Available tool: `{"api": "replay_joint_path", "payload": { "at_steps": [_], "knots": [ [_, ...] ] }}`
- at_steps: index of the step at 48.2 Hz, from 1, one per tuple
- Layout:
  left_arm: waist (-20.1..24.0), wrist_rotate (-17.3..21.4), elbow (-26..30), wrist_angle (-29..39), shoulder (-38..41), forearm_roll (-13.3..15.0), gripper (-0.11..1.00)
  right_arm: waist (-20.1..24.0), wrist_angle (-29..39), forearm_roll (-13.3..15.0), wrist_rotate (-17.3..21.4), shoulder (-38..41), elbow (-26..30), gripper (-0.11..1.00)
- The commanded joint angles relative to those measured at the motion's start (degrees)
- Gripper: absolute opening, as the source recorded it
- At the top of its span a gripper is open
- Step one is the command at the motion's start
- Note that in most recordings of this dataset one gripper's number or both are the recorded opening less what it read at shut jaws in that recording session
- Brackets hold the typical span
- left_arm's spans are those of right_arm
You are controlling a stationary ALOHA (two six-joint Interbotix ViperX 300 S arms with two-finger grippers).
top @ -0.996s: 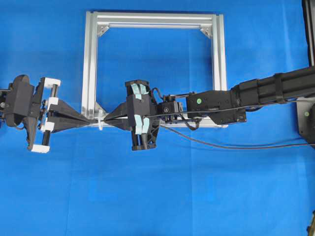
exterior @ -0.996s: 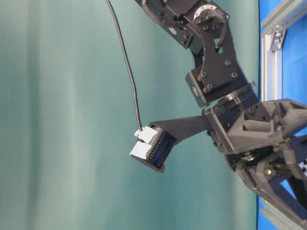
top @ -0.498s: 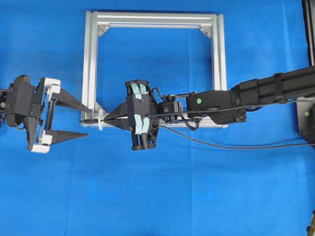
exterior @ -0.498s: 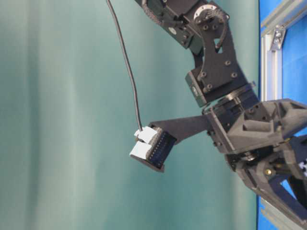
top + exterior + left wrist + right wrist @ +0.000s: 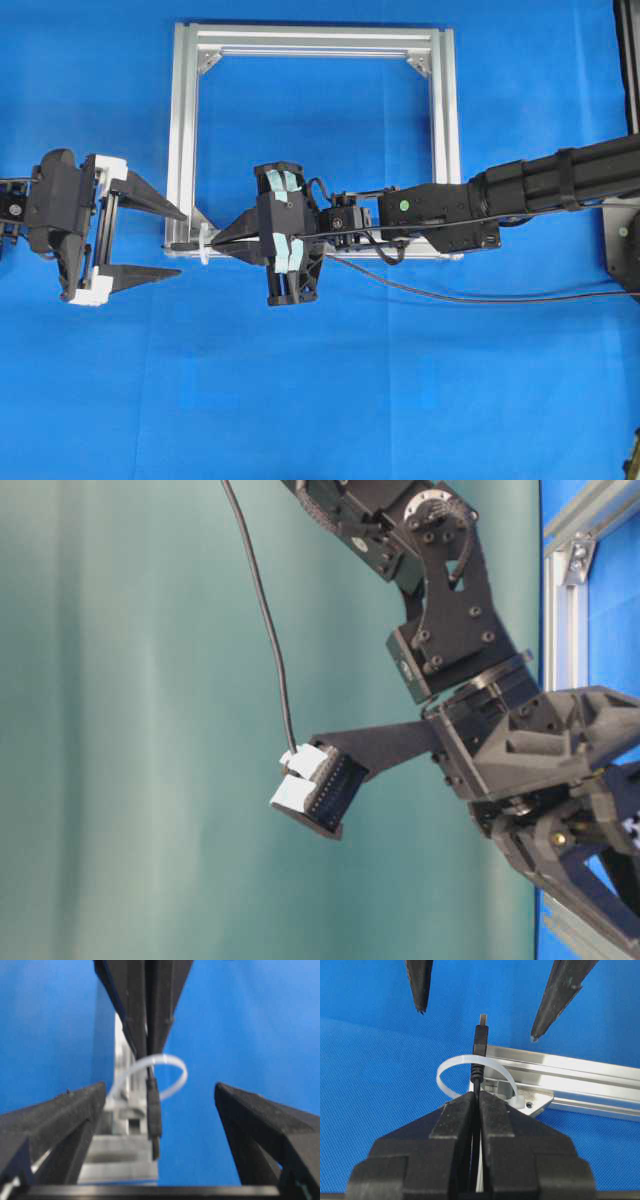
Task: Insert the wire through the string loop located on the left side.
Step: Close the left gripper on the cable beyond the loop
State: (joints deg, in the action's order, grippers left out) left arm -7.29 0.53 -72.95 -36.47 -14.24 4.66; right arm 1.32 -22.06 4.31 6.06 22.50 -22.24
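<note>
The wire's dark plug (image 5: 480, 1040) pokes through the white string loop (image 5: 451, 1063) at the silver frame's lower left corner (image 5: 182, 235). My right gripper (image 5: 476, 1097) is shut on the wire just behind the loop, on the loop's right in the overhead view (image 5: 222, 243). Seen from overhead, the plug's tip (image 5: 178, 243) sticks out left of the string loop (image 5: 205, 246). My left gripper (image 5: 181, 242) stands open around that tip without touching it. In the left wrist view the plug (image 5: 154, 1110) hangs between its spread fingers (image 5: 75, 1115), in front of the loop (image 5: 181, 1069).
The silver square frame (image 5: 310, 40) lies on blue cloth. The wire trails right from my right gripper across the cloth (image 5: 480, 296). My right arm (image 5: 520, 190) crosses the frame's lower bar. A black arm (image 5: 480, 730) fills the table-level view.
My left gripper was shut on the plug's tip at the loop; it has opened wide, let go and moved a little to the right. My right gripper has kept still.
</note>
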Motion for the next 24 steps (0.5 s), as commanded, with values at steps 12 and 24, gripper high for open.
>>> {"api": "replay_joint_path", "payload": {
  "at_steps": [12, 24],
  "knots": [
    [0.18, -0.44, 1.41, 0.00, 4.48, -0.09, 0.90, 0.00, -0.35, 0.00, 0.00, -1.14, 1.05, 0.01],
    [0.18, -0.35, 1.85, 0.00, 5.10, -0.09, 0.90, 0.00, -0.35, 0.00, 0.00, -1.05, 1.05, 0.01]
  ]
}}
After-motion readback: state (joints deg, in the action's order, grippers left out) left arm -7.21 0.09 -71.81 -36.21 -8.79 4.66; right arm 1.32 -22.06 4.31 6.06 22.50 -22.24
